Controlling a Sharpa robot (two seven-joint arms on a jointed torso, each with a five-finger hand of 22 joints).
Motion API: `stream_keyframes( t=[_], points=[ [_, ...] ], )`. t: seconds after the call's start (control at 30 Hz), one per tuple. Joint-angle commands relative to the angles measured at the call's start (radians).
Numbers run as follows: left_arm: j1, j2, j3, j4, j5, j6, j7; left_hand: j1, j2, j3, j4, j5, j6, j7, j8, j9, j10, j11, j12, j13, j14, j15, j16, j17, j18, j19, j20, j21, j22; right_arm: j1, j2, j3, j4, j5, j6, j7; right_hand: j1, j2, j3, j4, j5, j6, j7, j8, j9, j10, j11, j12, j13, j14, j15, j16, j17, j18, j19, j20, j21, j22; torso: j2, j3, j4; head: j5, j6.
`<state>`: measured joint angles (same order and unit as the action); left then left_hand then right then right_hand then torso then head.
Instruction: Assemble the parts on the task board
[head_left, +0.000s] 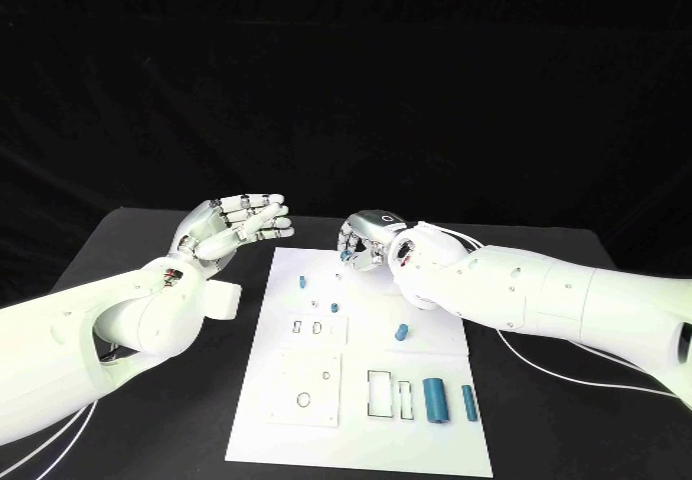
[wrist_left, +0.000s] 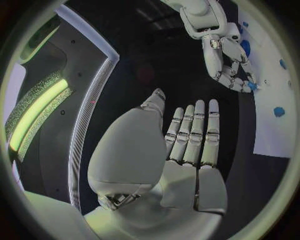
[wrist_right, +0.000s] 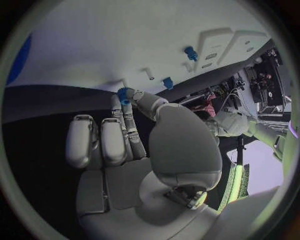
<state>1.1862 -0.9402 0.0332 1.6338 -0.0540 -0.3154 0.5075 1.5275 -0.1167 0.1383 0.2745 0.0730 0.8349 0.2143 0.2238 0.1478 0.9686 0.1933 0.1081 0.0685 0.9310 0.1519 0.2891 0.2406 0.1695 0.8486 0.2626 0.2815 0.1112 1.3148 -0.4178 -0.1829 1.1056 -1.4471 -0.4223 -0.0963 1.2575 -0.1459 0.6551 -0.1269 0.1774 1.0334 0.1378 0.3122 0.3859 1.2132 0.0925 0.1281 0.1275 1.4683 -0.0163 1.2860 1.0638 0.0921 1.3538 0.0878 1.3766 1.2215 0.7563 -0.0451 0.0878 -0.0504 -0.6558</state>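
Note:
The white task board (head_left: 375, 440) lies in the middle of the black table. My right hand (head_left: 368, 241) hovers over the board's far edge and pinches a small blue part (wrist_right: 123, 94) between thumb and fingertips; the same part (wrist_left: 250, 86) shows at its fingertips in the left wrist view. My left hand (head_left: 238, 224) is raised left of the board's far corner, fingers straight and apart, holding nothing. Small blue parts (head_left: 303, 281) (head_left: 335, 307) (head_left: 402, 330) lie on the board. Near the front right lie a thick blue cylinder (head_left: 434, 399) and a thin one (head_left: 467, 401).
Two raised white plates with slots (head_left: 317, 326) (head_left: 307, 385) sit on the board's left half, and a rectangular outline (head_left: 379, 392) lies beside the cylinders. White cables (head_left: 577, 375) trail over the table right of the board.

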Motion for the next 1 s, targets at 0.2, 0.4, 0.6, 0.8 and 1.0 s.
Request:
stream_keyframes(
  t=[0.2,0.4,0.6,0.8,1.0],
  points=[
    [0.002,0.001,0.001,-0.003,0.003,0.018,0.006,0.009,-0.001,0.0,0.007,-0.006,-0.007,0.038,-0.003,0.0,-0.002,0.005,-0.003,-0.001,0.001,0.001,0.003,0.001,0.014,0.007,0.001,0.004,0.0,-0.008,-0.002,-0.005,0.01,-0.01,0.045,-0.005,0.002,0.008,0.006,0.002,0.007,-0.005,-0.001,0.002,0.002,0.021,-0.026,0.004,0.02,0.018,0.004,0.007,0.0,-0.016,0.0,0.006,0.003,0.0,0.001,0.0004,-0.0009,-0.001,0.002],
    [0.002,0.002,0.001,-0.007,0.003,0.017,0.005,0.009,-0.001,0.0,0.007,-0.006,-0.007,0.038,-0.003,0.0,-0.002,0.005,-0.003,-0.001,0.001,0.001,0.003,0.001,0.014,0.007,0.001,0.004,0.0,-0.008,-0.003,-0.005,0.015,-0.011,0.038,-0.007,0.002,0.008,0.006,0.002,0.007,-0.005,-0.001,0.003,0.002,0.021,-0.026,0.004,0.02,0.018,0.004,0.008,0.001,-0.016,0.0,0.006,0.003,0.0,0.001,-0.0005,0.0013,-0.003,0.004],
    [0.002,0.001,0.001,-0.009,0.003,0.017,0.005,0.009,-0.001,0.0,0.007,-0.006,-0.007,0.038,-0.003,0.0,-0.002,0.005,-0.003,-0.001,0.001,0.001,0.003,0.001,0.014,0.007,0.001,0.004,0.0,-0.008,-0.004,-0.005,0.016,-0.011,0.031,-0.007,0.002,0.008,0.006,0.002,0.007,-0.005,-0.001,0.003,0.002,0.021,-0.026,0.004,0.02,0.018,0.004,0.008,0.001,-0.016,0.0,0.006,0.003,0.0,0.002,-0.0001,0.001,-0.001,0.005],
    [0.002,0.002,0.001,-0.01,0.003,0.017,0.004,0.009,-0.001,0.0,0.007,-0.006,-0.007,0.038,-0.003,0.0,-0.002,0.005,-0.003,-0.001,0.001,0.001,0.003,0.001,0.014,0.007,0.001,0.004,0.0,-0.009,-0.004,-0.005,0.019,-0.011,0.034,-0.007,0.0,0.007,0.005,0.003,0.008,-0.006,0.0,0.003,0.004,0.02,-0.025,0.004,0.02,0.018,0.004,0.007,-0.001,-0.016,-0.001,0.006,0.002,-0.002,0.002,-0.0009,0.0023,-0.002,0.005],
    [0.002,0.001,0.001,-0.011,0.003,0.017,0.004,0.01,-0.001,0.0,0.007,-0.006,-0.009,0.038,-0.004,0.0,-0.003,0.006,-0.006,-0.001,-0.001,0.002,0.004,0.003,0.014,0.006,0.001,0.004,0.0,-0.009,-0.008,-0.005,0.019,-0.012,0.046,-0.013,-0.002,0.003,0.004,0.003,0.008,-0.01,0.0,0.003,0.006,0.017,-0.024,0.002,0.021,0.017,0.005,0.007,-0.003,-0.016,-0.002,0.007,0.002,-0.001,0.002,-0.0006,0.0021,-0.002,0.006]
  ],
)
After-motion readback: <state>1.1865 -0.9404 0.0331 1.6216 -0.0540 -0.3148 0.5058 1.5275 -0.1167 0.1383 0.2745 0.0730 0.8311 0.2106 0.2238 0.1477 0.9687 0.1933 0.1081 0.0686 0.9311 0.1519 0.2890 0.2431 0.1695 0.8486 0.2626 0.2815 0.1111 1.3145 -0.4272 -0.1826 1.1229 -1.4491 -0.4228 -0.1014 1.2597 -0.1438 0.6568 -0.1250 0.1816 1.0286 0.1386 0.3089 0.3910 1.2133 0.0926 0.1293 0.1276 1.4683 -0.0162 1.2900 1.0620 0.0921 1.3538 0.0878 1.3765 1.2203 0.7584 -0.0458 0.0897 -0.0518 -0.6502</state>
